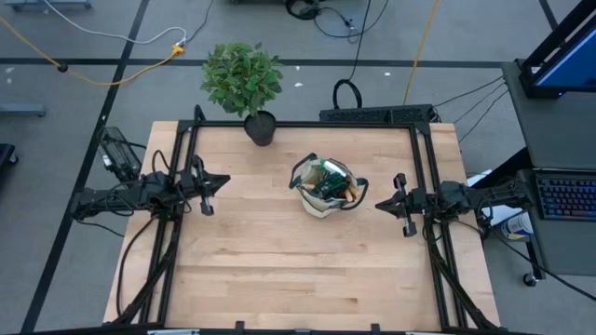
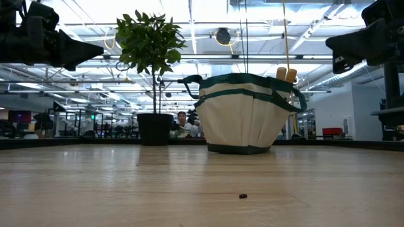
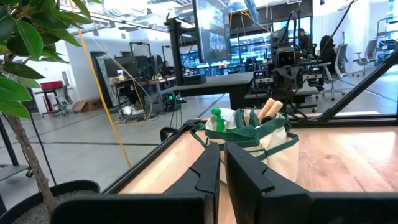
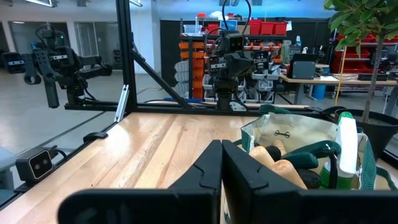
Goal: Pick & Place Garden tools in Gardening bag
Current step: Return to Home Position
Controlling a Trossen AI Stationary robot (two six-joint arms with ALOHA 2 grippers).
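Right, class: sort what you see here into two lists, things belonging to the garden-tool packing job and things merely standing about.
Job: gardening bag; wooden tool handles sticking out of it; left gripper and right gripper, both shut, away from the bag.
Standing about: potted plant at the edge of the table; keyboard beside the table; person in the room behind.
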